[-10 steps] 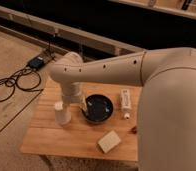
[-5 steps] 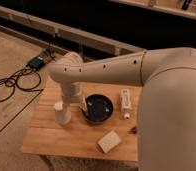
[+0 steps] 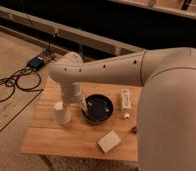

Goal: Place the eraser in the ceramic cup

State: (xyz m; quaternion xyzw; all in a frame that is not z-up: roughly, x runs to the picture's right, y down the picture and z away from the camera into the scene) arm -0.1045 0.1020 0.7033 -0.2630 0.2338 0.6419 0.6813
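A pale tan rectangular block (image 3: 109, 141), probably the eraser, lies flat near the front edge of the wooden table (image 3: 51, 142). No dark brown ceramic cup shows; it is hidden or out of view. My arm comes in from the right and bends down over the table's left half. My gripper (image 3: 77, 106) hangs low between a white upright cylinder (image 3: 61, 113) and the left rim of the wide black bowl (image 3: 98, 109). It is well apart from the tan block. I see nothing held in it.
A white oblong object (image 3: 125, 98) lies right of the bowl with a small white bit (image 3: 126, 115) below it. A small dark reddish thing (image 3: 134, 130) peeks out at my arm's edge. Black cables and a box (image 3: 36, 62) lie on the floor at left.
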